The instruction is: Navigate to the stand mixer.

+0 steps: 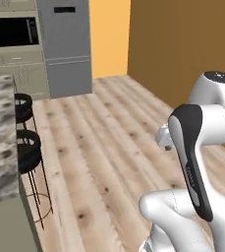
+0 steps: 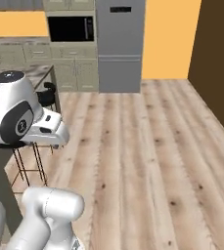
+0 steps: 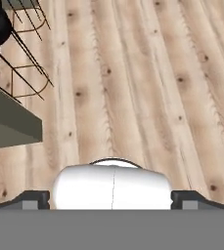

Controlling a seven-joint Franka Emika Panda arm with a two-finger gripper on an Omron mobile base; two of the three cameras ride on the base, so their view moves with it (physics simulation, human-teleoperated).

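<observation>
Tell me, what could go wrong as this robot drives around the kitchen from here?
The marble-topped island and its black wire stools stand close on the robot's left, so a tight turn might clip them. The arm's bulky white joints jut out past the base and could brush the island's edge. Ahead, across the open wood floor, stands the grey fridge: driving straight on too far would risk hitting it.
</observation>
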